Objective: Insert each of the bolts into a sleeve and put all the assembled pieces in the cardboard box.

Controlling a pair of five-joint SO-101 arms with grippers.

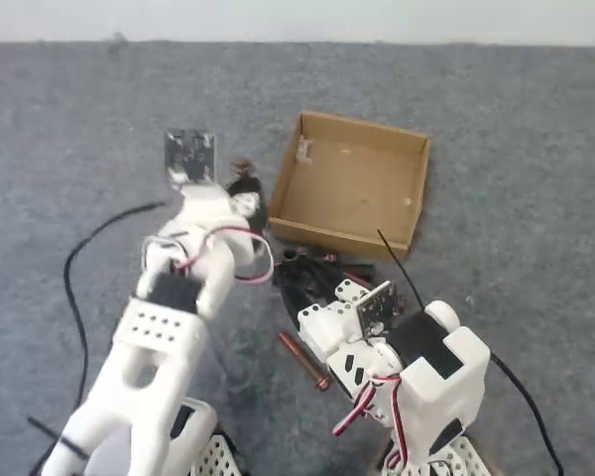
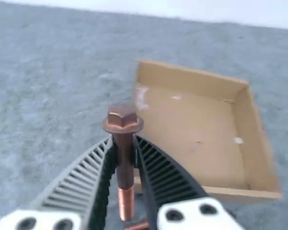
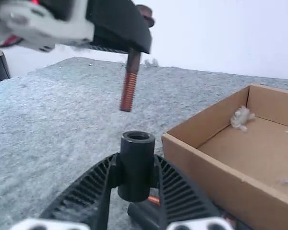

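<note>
My left gripper (image 2: 124,142) is shut on a copper bolt (image 2: 123,143), head up and threaded end down. In the high view this gripper (image 1: 246,190) hangs beside the near left corner of the cardboard box (image 1: 352,183). My right gripper (image 3: 136,162) is shut on an upright black sleeve (image 3: 136,163) with its bore facing up. The bolt's tip (image 3: 127,96) hangs a short way above the sleeve, apart from it. In the high view the right gripper (image 1: 296,266) sits just in front of the box, which holds no pieces.
A second copper bolt (image 1: 305,359) lies on the grey carpet between the two arm bases. More sleeves and bolts (image 1: 349,276) lie along the box's near wall, one black sleeve (image 3: 144,214) right under the right gripper. Cables trail from both arms.
</note>
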